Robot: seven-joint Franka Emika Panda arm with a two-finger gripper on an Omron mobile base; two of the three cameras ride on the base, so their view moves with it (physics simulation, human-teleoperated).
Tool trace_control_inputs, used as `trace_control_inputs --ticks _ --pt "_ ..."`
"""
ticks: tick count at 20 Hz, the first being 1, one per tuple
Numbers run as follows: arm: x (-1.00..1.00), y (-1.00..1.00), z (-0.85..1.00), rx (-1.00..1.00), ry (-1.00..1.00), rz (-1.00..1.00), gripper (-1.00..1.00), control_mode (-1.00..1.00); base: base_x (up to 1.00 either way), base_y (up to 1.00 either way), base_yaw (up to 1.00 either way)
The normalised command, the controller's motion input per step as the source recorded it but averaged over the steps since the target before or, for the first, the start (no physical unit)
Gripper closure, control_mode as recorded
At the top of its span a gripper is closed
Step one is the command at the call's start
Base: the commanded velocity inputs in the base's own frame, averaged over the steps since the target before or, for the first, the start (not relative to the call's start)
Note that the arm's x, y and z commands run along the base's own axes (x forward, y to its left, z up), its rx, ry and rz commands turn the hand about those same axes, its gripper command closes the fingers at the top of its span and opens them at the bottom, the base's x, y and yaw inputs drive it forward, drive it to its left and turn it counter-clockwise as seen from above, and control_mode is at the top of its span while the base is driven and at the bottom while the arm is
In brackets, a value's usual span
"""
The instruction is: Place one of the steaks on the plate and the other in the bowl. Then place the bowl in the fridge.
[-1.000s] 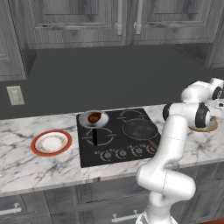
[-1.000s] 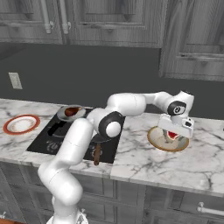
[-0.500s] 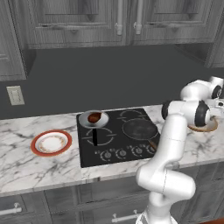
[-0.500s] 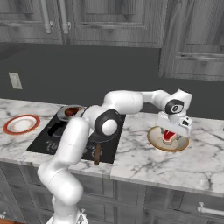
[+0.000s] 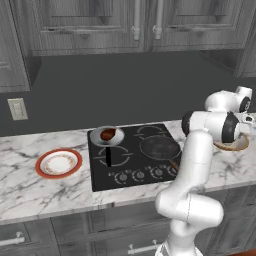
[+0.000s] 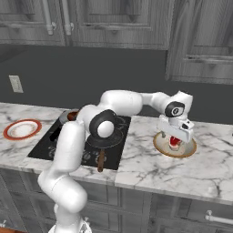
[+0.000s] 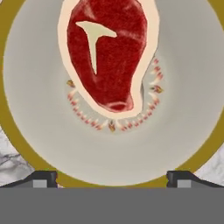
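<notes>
Hovering directly above the bowl (image 7: 26, 131) with jaws spread wide and empty, the gripper (image 6: 175, 139) faces the red steak (image 7: 107, 57) lying flat inside it, not yet lined up for a rim grasp before transfer toward the fridge.

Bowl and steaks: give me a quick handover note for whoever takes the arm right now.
Gripper: open, holding nothing, just above the bowl.
Red steak: lying in the bowl, right of the stove.
Brown steak: in the pan at the stove's back left.
Plate: left of the stove, nothing on it.
Done: one steak in bowl.
Left: brown steak to plate, bowl into fridge.
</notes>
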Motion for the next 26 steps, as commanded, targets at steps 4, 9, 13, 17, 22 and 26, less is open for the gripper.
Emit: trace_control_inputs --ticks 4,9,13,17,22,26 --pt "-0.25 0.63 0.11 -0.12 0.02 -0.09 -1.0 -1.0 0.0 0.0 0.0" --pt "-0.31 0.87 0.09 -0.14 0.1 -0.07 -1.0 -1.0 0.0 0.0 0.0" --pt "-0.4 0.99 0.02 -0.15 0.14 -0.09 -1.0 -1.0 0.0 0.0 0.0" --pt "-0.49 0.99 0.23 -0.19 0.09 -0.11 -1.0 -1.0 0.0 0.0 0.0" --pt "-0.49 0.55 0.65 -0.07 0.08 -0.11 -1.0 -1.0 0.0 0.0 0.0" --pt "-0.62 0.41 0.89 0.07 0.0 -0.04 -1.0 -1.0 0.0 0.0 0.0"
